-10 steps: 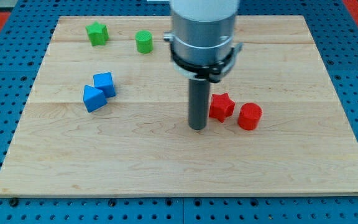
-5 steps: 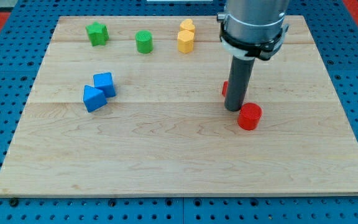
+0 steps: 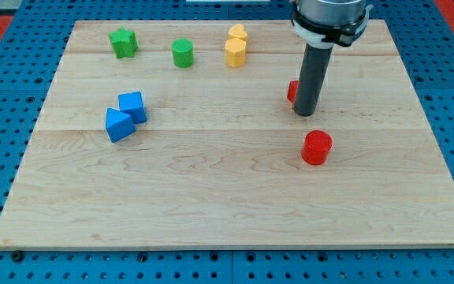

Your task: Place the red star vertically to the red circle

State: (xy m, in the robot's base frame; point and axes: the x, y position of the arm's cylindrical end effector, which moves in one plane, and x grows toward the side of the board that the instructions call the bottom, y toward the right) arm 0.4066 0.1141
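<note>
No pincer on this arm, only rod; my tip touching red star, which is mostly hidden behind rod; red circle near, toward view's bottom; star sits slightly left of circle's line; best nudge rightward gently, keep tip off circle.

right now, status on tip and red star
My tip right in front of red star, star mostly hidden. Red circle apart, toward view's bottom. Nothing between them.

Grey cylindrical body, black collar – straight dark rod
</note>
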